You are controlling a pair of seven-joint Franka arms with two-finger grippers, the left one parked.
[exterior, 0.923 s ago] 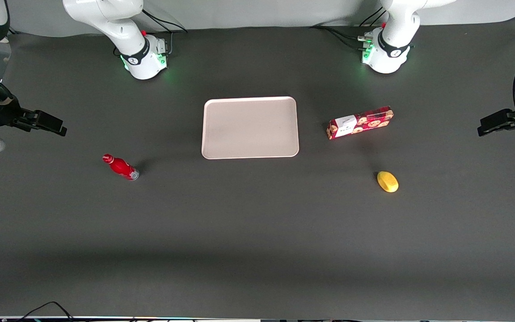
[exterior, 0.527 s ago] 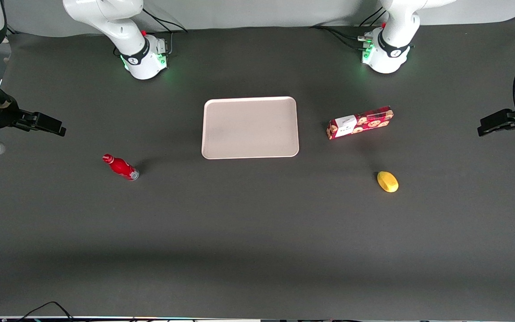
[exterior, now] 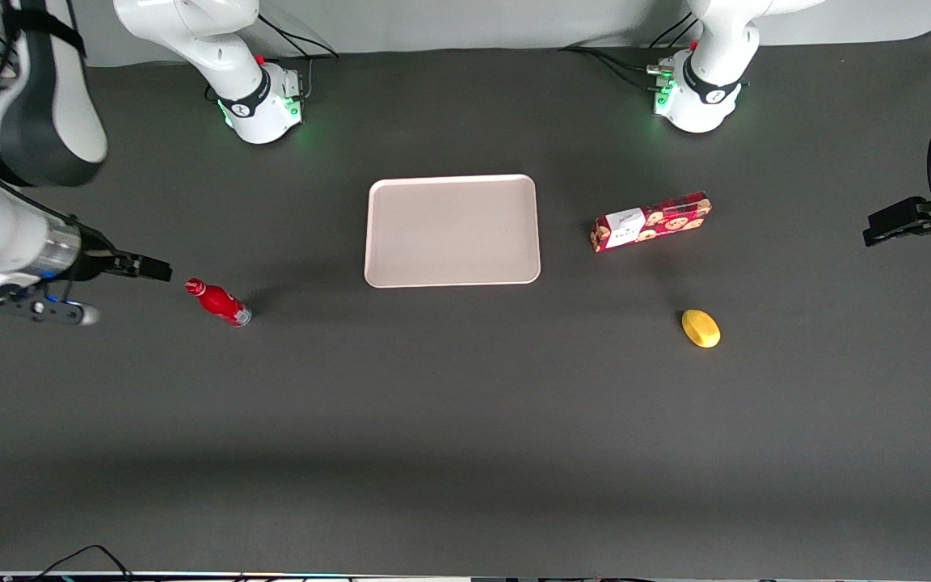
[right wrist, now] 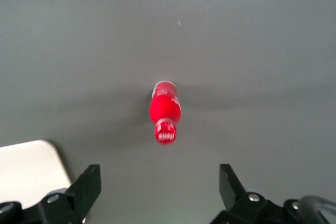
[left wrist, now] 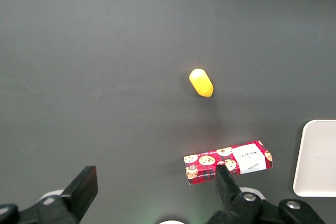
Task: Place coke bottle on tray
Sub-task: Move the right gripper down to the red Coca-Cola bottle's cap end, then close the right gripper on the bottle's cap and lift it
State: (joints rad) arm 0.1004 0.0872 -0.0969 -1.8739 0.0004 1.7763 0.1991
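The coke bottle (exterior: 219,302), small and bright red with a red cap, lies on its side on the dark table toward the working arm's end. The pale pinkish-beige tray (exterior: 452,230) lies flat in the middle of the table with nothing on it. My right gripper (exterior: 155,269) hangs above the table just beside the bottle's cap, farther toward the working arm's end. It is open and holds nothing. In the right wrist view the bottle (right wrist: 165,111) shows ahead of the wide-spread fingers (right wrist: 89,183), clear of them, with a tray corner (right wrist: 29,169) beside one finger.
A red cookie box (exterior: 651,221) lies beside the tray toward the parked arm's end. A yellow lemon-like object (exterior: 701,328) lies nearer the front camera than the box. Both show in the left wrist view, box (left wrist: 228,162) and yellow object (left wrist: 201,83).
My right arm has swung in from the table's end toward the bottle and nearer the front camera. The gripper now sits close beside the bottle's cap. Nothing else moved.
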